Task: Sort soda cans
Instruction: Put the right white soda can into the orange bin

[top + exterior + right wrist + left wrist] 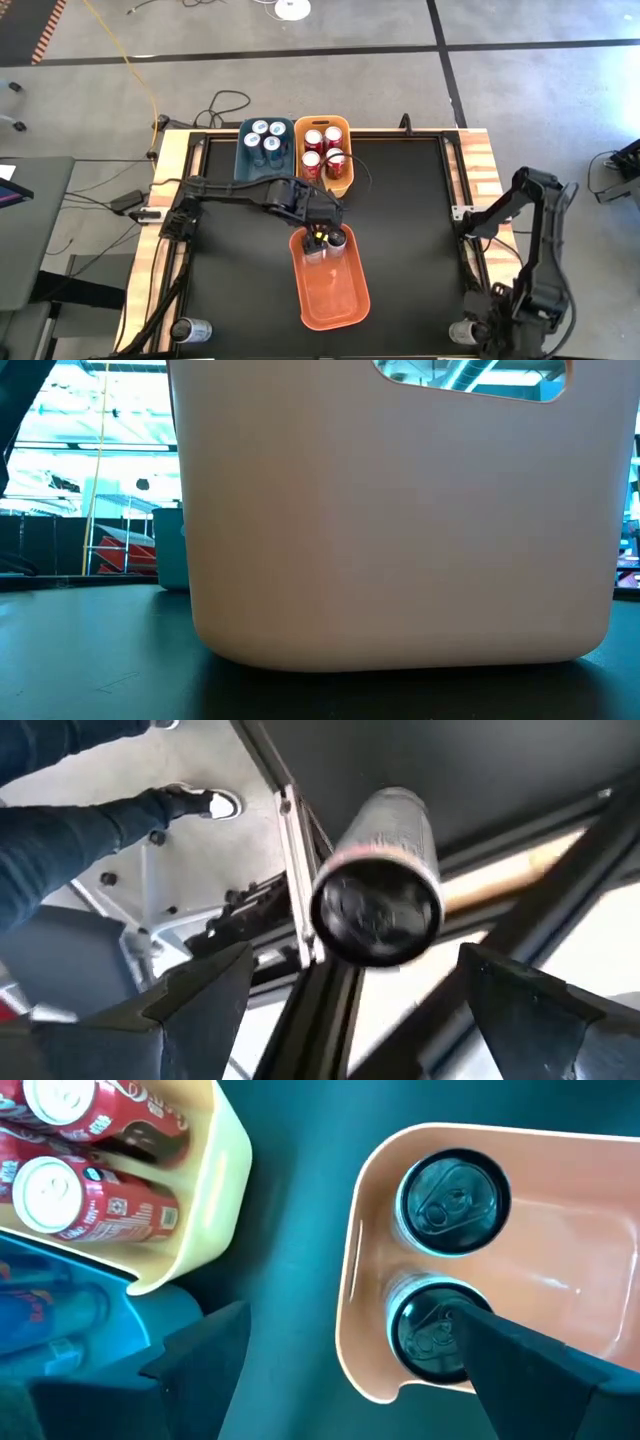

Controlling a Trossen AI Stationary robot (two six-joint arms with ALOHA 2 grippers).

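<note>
Two dark grey soda cans (452,1198) (428,1332) stand upright at the far end of the orange bin (335,295) in mid-table. My left gripper (350,1320) hangs open above that end of the bin (325,236); one finger stands over the nearer can, the other outside the rim. Blue cans stand in the blue bin (264,146) and red cans in the yellow bin (326,152) at the far edge. My right gripper (355,955) is open at the near right corner over a dark can (385,880) that stands upright, one finger either side of it.
Another can (190,328) stands upright at the near left corner. In the low view the orange bin's wall (400,510) fills the picture, with the blue bin (170,550) behind it. A person's leg and shoe (200,800) show on the floor beyond the table's frame.
</note>
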